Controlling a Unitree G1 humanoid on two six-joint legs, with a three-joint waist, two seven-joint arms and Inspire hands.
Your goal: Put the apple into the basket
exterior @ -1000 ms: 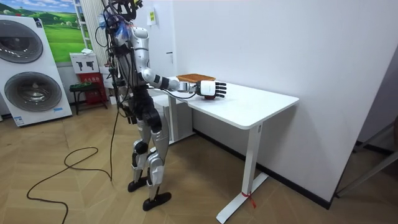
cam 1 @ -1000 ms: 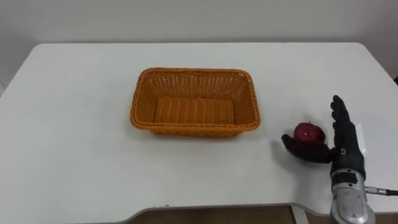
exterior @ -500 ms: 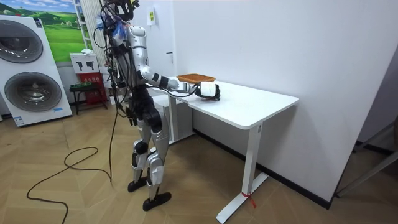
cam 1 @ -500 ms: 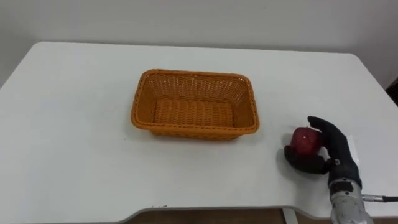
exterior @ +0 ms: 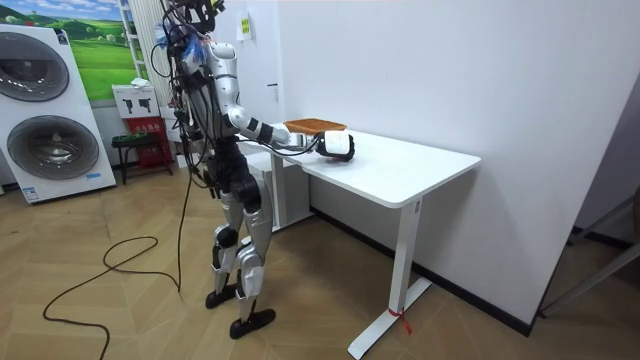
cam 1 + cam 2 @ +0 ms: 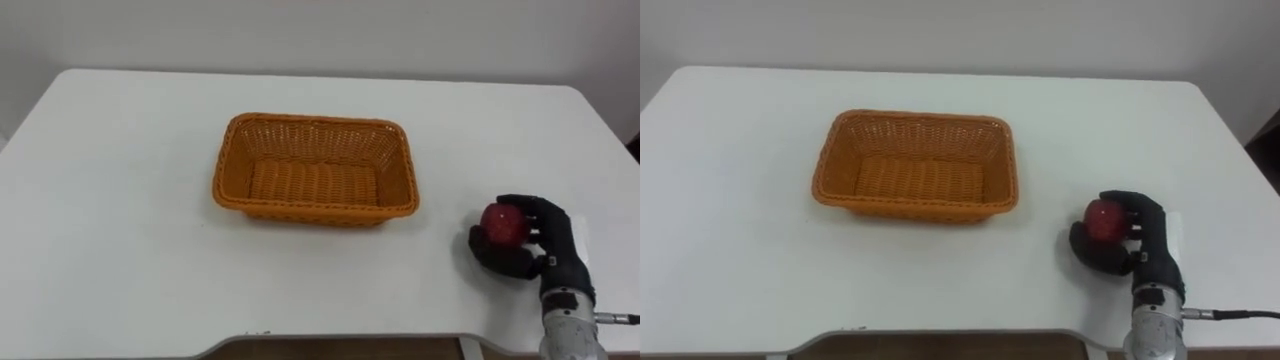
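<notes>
A red apple (image 6: 503, 223) sits at the right of the white table (image 6: 120, 200), near its front edge. My right hand (image 6: 535, 248) is wrapped round it, black fingers over the top and thumb under the near left side. In the right eye view the apple (image 6: 1104, 219) shows in the same hand (image 6: 1137, 249). An orange wicker basket (image 6: 314, 126) stands empty in the middle of the table, to the left of the apple and farther from me. From the room view, I stand at the table's long front side with my right hand (image 5: 334, 145) held out over it.
The table's front edge (image 6: 330, 342) runs just below my right hand. In the room view, washing machines (image 5: 45, 110) stand at the left behind me, and a small stand (image 5: 140, 140) beside them.
My right hand went from straight fingers beside the apple to fingers curled round it. The hand and apple sit slightly lower and to the right in the eye view.
</notes>
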